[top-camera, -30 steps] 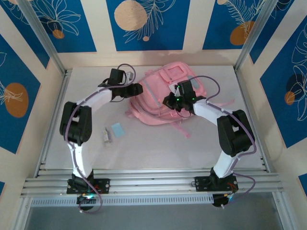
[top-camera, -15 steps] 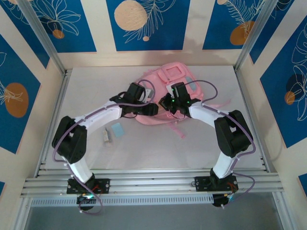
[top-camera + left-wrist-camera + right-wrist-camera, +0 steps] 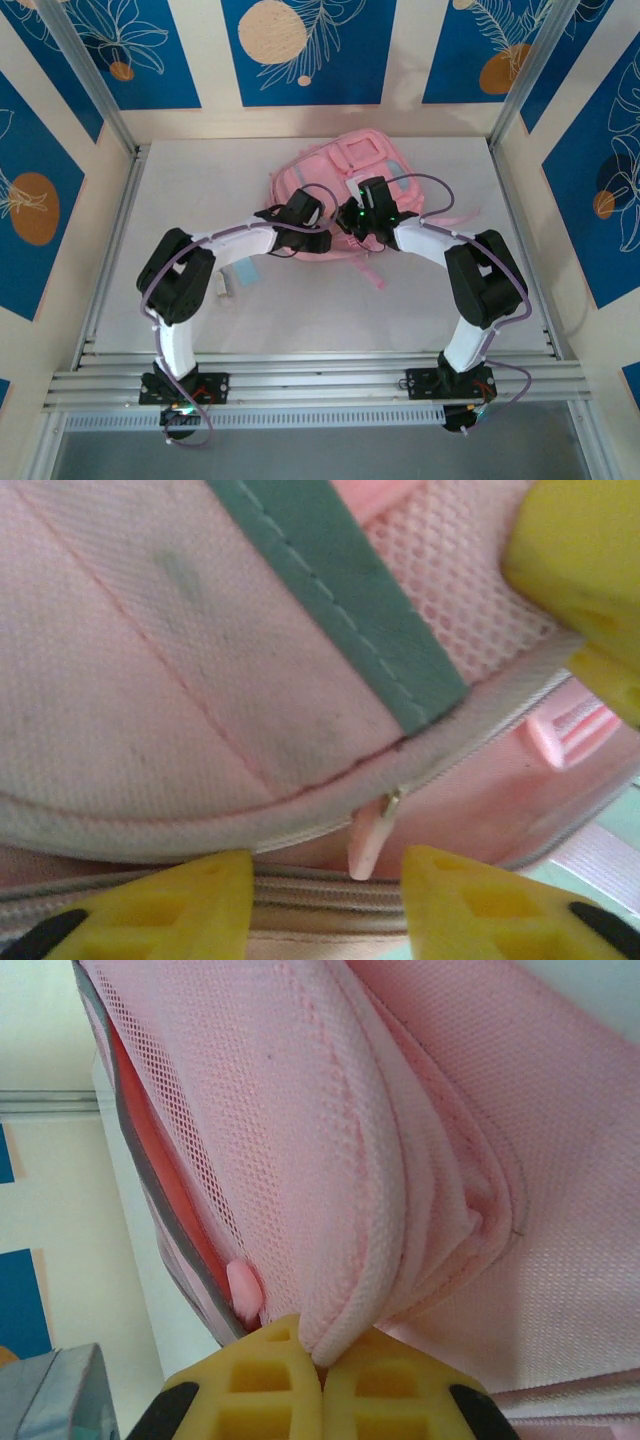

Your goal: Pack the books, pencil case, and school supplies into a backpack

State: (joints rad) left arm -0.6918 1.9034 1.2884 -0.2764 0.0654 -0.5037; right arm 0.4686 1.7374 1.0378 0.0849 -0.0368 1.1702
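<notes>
At the near left of the table (image 3: 190,180) lies a tiny white oblong piece (image 3: 222,285). Just right of it is a small light-blue square (image 3: 243,271), partly under the left arm. The left pincer (image 3: 318,241) is at the near edge of the pink backpack (image 3: 345,170), which lies mid-table toward the far side. In the left wrist view its yellow fingers (image 3: 190,905) stand narrowly apart, and a pink zipper pull (image 3: 364,845) hangs in the gap, touching neither. Just to the right, the right pincer (image 3: 352,222) is clamped tight on a fold of the backpack's pink fabric (image 3: 350,1260).
</notes>
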